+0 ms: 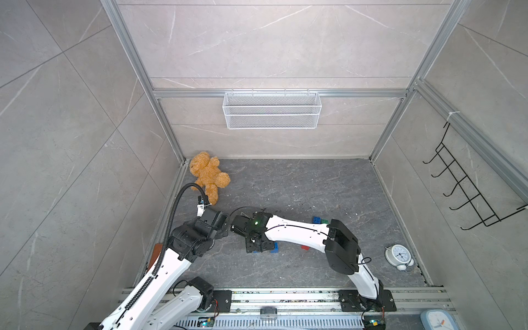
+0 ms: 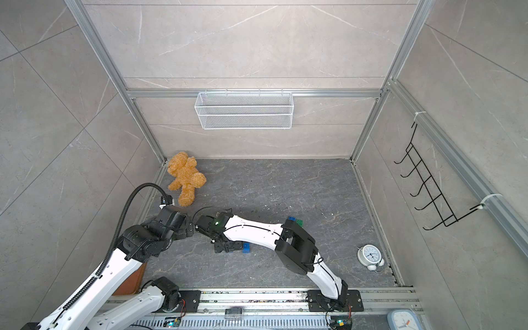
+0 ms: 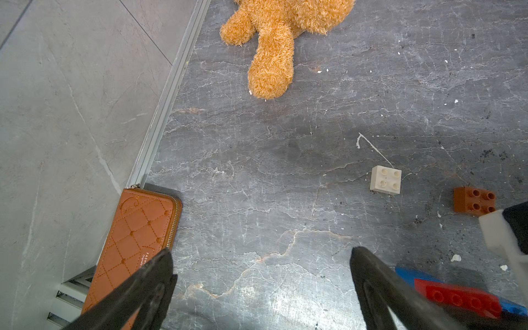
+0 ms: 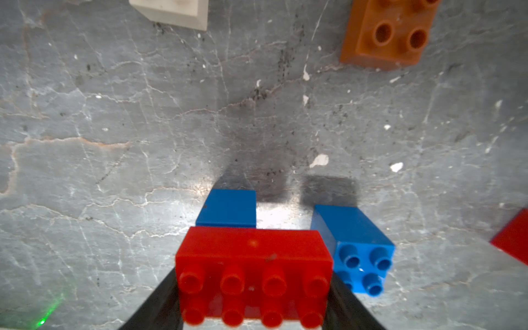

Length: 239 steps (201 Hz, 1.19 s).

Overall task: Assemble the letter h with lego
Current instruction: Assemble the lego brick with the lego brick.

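Right claw (image 4: 253,280) clenched on the long red brick (image 4: 254,257): long axis runs finger to finger, studs up. It sits over a blue brick (image 4: 228,208), with a second blue brick (image 4: 354,237) just beside. All mid-tabletop (image 1: 314,185), nearer the front edge. Left claw (image 3: 260,251) spread wide, grasping nothing, by the left edge near the wallet (image 3: 137,237). Wire basket (image 1: 271,110) on back wall. Teddy bear on tabletop at back-left corner.
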Each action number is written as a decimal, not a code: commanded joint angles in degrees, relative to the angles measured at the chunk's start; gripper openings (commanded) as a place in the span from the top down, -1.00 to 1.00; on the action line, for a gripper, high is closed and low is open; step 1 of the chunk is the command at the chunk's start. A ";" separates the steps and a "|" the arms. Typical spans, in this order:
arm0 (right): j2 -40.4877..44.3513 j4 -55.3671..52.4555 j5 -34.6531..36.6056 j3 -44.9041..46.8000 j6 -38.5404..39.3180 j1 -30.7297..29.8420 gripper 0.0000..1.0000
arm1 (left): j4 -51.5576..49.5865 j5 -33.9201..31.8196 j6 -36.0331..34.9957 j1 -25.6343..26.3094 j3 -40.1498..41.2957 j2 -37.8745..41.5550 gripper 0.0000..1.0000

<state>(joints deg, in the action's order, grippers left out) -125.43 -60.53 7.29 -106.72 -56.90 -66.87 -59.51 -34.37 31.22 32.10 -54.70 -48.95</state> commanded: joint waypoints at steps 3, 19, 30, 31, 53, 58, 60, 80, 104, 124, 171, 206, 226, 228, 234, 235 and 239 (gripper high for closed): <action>1.30 -2.93 1.31 -2.79 1.68 0.26 1.00 | 0.84 -0.61 -0.88 -0.28 0.02 0.55 -0.97; 1.82 -2.73 1.16 -2.76 1.80 0.07 1.00 | 0.85 -0.70 -0.91 -0.36 0.03 0.53 -0.97; 2.10 -2.57 1.15 -2.69 2.04 -0.08 1.00 | 0.80 -0.75 -0.90 -0.31 0.02 0.52 -0.97; 2.15 -2.57 1.19 -2.70 2.05 -0.09 1.00 | 0.80 -0.72 -0.90 -0.34 -0.02 0.52 -0.97; 2.77 -2.50 1.76 -1.76 1.97 -0.12 1.00 | 0.81 -0.61 -0.90 -0.45 0.03 0.43 -0.97; 2.88 -2.28 1.71 -1.38 1.95 -0.10 1.00 | 0.87 -0.61 -0.94 -0.39 0.03 0.49 -0.97; 2.90 -2.19 1.68 -1.17 1.97 -0.03 1.00 | 0.81 -0.61 -0.91 -0.44 -0.04 0.49 -0.97; 3.30 -1.05 1.12 0.80 2.05 -0.10 1.00 | 0.86 -0.52 -0.90 -0.40 0.02 0.44 -0.97; 3.09 -0.13 0.56 1.77 2.41 -0.04 1.00 | 0.84 -0.52 -0.86 -0.45 0.03 0.49 -0.97; 2.73 -0.13 0.28 1.60 2.94 0.08 1.00 | 0.81 -0.53 -0.90 -0.37 0.03 0.44 -0.97; 1.87 1.00 -0.78 2.44 4.43 0.93 1.00 | 0.72 -0.61 -0.90 -0.45 0.02 0.56 -0.97; 3.18 3.50 -1.58 5.40 4.40 1.62 1.00 | 0.80 -0.62 -0.89 -0.41 0.00 0.62 -0.97; 2.40 3.13 -2.32 4.73 5.06 1.66 1.00 | 0.84 -0.61 -0.89 -0.42 -0.04 0.60 -0.97; 2.34 3.14 -2.44 4.75 5.12 1.66 1.00 | 0.85 -0.61 -0.90 -0.45 0.01 0.61 -0.97; 2.23 3.09 -2.62 4.68 5.14 1.69 1.00 | 0.76 -0.64 -0.89 -0.41 -0.04 0.58 -0.97; 2.22 3.07 -2.58 4.68 5.09 1.72 1.00 | 0.78 -0.62 -0.90 -0.43 0.00 0.55 -0.97; 2.13 3.11 -2.71 4.75 5.01 1.66 1.00 | 0.82 -0.72 -0.92 -0.42 0.02 0.56 -0.97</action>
<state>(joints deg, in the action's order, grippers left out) -123.39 -57.19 5.65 -102.72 -52.86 -65.25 -59.51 -34.39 31.22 32.08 -54.70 -48.95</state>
